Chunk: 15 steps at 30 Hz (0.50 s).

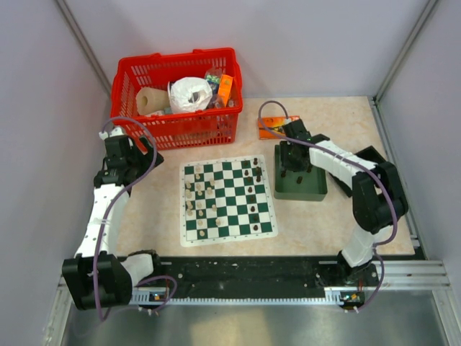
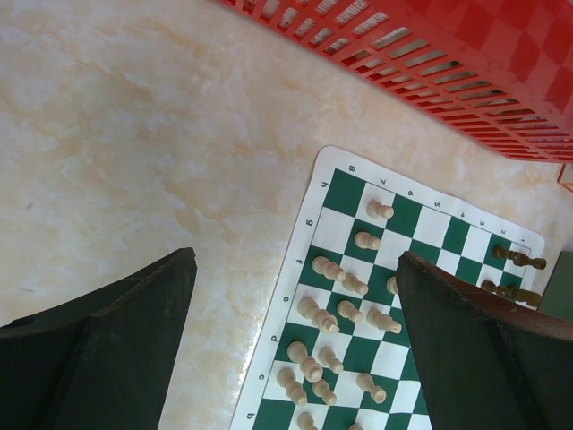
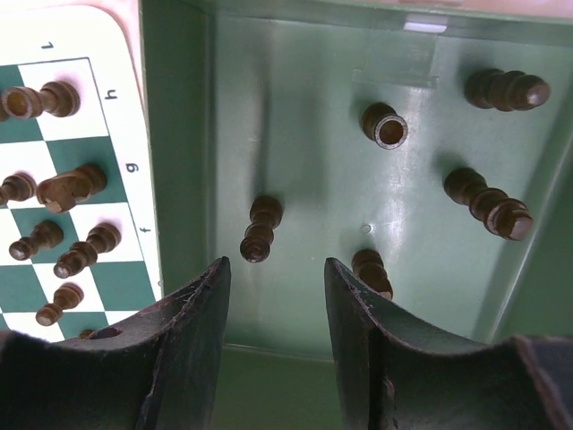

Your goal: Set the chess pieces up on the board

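Mid-frame, the board [image 1: 230, 196] holds many chess pieces [image 1: 191, 189], yet 5 dark ones [image 3: 488, 202] sit in the green tray [image 3: 313, 107] under the half-spread, empty right gripper [image 3: 277, 269]; the left gripper [image 2: 297, 260] gapes wide.

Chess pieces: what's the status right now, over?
Left gripper open, beside board. Right gripper open, empty, over dark pieces lying in green tray. Board partly set. Nothing blocking.

Bare desk [image 1: 155, 209] lies open left of the board [image 1: 229, 194], while the red basket [image 1: 180, 133] blocks its far side. Inside the green tray [image 3: 304, 116], scattered dark pieces [image 3: 260, 229] leave gaps between them, hemmed by its walls.
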Each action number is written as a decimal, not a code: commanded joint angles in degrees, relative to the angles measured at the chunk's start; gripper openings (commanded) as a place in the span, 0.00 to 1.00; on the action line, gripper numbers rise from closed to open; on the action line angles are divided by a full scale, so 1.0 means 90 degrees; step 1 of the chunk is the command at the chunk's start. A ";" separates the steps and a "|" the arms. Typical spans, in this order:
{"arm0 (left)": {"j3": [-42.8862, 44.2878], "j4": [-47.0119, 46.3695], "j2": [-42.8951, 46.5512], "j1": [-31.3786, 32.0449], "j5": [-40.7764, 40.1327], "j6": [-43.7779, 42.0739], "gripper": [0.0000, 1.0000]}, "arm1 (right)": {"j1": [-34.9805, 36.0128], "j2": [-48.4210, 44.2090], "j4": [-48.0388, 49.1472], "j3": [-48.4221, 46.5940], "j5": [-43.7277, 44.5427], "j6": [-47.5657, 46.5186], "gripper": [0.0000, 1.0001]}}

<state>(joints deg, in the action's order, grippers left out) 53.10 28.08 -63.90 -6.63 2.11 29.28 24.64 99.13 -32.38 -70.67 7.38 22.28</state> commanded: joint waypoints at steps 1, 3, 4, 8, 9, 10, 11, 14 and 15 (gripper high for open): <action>0.0027 -0.0249 0.0030 -0.0005 -0.0010 0.0019 0.99 | 0.0055 0.0177 0.0180 -0.0370 -0.0136 0.0024 0.46; 0.0018 -0.0268 0.0039 -0.0005 -0.0019 0.0009 0.98 | 0.0065 0.0225 0.0219 -0.0399 -0.0165 0.0014 0.46; 0.0018 -0.0258 0.0020 -0.0005 -0.0029 0.0009 0.98 | 0.0074 0.0255 0.0229 -0.0419 -0.0185 0.0005 0.46; 0.0018 -0.0248 -0.0009 -0.0005 -0.0020 0.0009 0.98 | 0.0074 0.0333 0.0219 -0.0487 -0.0185 -0.0034 0.45; 0.0018 -0.0268 0.0000 -0.0005 -0.0029 0.0009 0.99 | 0.0084 0.0362 0.0219 -0.0487 -0.0175 -0.0034 0.44; 0.0018 -0.0268 0.0000 -0.0005 -0.0039 0.0009 0.99 | 0.0094 0.0362 0.0219 -0.0497 -0.0165 -0.0025 0.43; 0.0008 -0.0268 -0.0009 -0.0005 -0.0039 0.0009 0.99 | 0.0094 0.0382 0.0229 -0.0507 -0.0156 -0.0034 0.43; 0.0018 -0.0258 0.0000 -0.0005 -0.0039 0.0009 0.99 | 0.0084 0.0440 0.0219 -0.0507 -0.0156 -0.0025 0.41; 0.0018 -0.0248 0.0000 -0.0005 -0.0049 0.0009 0.99 | 0.0103 0.0431 0.0219 -0.0507 -0.0165 -0.0034 0.41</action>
<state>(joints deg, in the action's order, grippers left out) 53.10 28.08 -63.90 -6.63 2.09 29.28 24.84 102.06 -31.77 -72.58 6.09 22.11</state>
